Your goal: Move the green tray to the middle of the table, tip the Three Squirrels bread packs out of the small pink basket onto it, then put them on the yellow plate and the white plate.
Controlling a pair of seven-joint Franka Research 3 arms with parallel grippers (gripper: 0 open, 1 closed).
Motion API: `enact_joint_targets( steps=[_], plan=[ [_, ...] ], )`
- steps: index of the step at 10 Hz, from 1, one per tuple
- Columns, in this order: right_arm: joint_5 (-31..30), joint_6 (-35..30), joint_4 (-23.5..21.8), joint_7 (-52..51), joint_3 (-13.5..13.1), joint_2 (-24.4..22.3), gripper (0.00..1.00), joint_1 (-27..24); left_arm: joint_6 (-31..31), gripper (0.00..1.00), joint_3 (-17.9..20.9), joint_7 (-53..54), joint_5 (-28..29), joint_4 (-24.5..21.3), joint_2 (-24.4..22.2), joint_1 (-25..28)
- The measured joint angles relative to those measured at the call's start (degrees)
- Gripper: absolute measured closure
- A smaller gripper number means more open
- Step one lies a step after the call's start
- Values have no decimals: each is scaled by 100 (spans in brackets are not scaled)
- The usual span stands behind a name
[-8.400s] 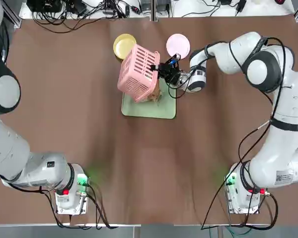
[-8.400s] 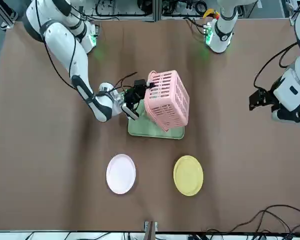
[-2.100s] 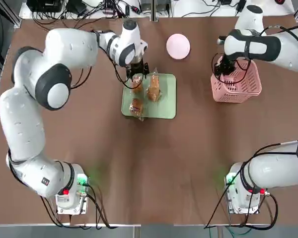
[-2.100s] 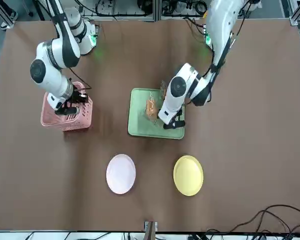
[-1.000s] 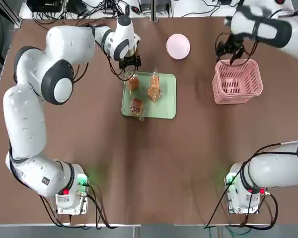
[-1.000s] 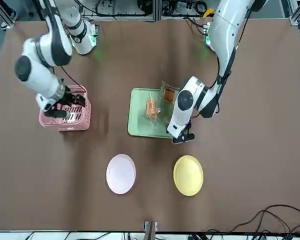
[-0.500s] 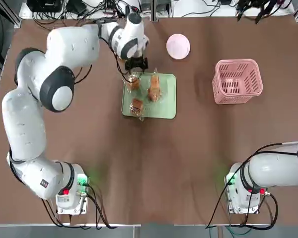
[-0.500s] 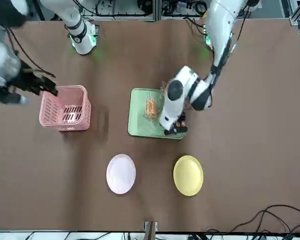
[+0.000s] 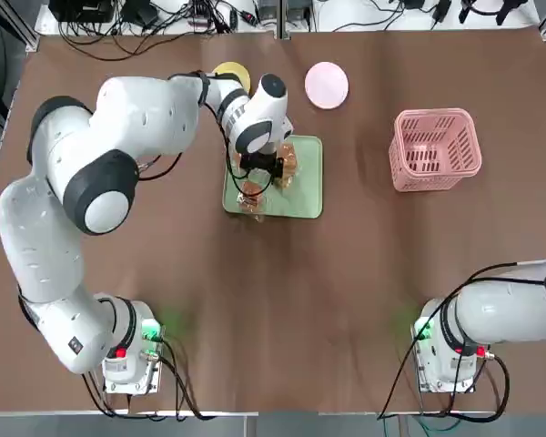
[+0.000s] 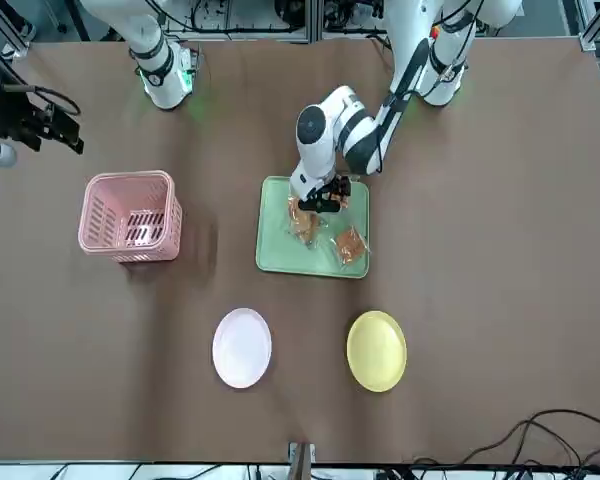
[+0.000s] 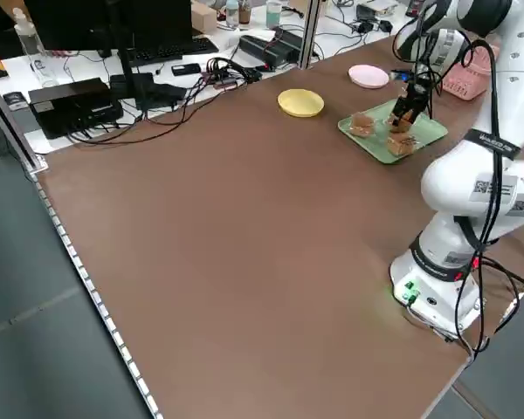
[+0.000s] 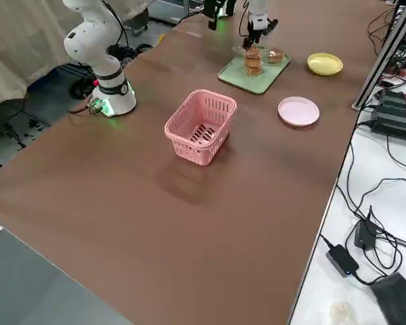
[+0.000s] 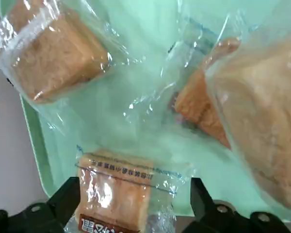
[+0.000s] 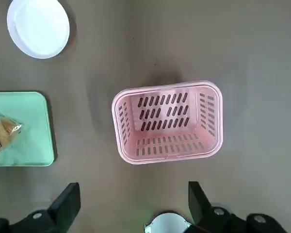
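Observation:
The green tray (image 9: 302,196) lies mid-table with several Three Squirrels bread packs (image 10: 351,243) on it. My left gripper (image 10: 321,196) hangs low over the tray, open. In the left wrist view one pack (image 13: 114,194) lies between its spread fingers (image 13: 70,191), and others (image 13: 48,53) lie beyond. The small pink basket (image 9: 437,148) stands upright and empty to the tray's right. My right gripper (image 10: 40,125) is open, raised high and well back from the basket (image 14: 167,121). The yellow plate (image 10: 377,350) and white plate (image 10: 242,347) sit bare on the tray's far side.
The left arm's forearm (image 9: 164,100) reaches across the table's far left part and partly covers the yellow plate (image 9: 229,71) in the top view. Cables and equipment (image 9: 164,14) lie beyond the far edge. Brown tabletop (image 9: 282,309) stretches out nearer the bases.
The right gripper set the tipped basket down at the right, let go and lifted away. In the last half second the left gripper moved over the tray's packs toward the bases.

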Motion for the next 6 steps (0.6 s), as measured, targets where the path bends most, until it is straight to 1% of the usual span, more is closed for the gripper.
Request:
enact_joint_targets(
  steps=[4, 6],
  plan=[
    [-3, 24, -5, -3, -2, 71, 2, 0, -1, 0, -112, 277, 56, -422, -6, 0],
    [-3, 24, -4, -4, -1, 71, 2, 0, -1, 0, -112, 312, 237, -520, -14, 34]
  ],
)
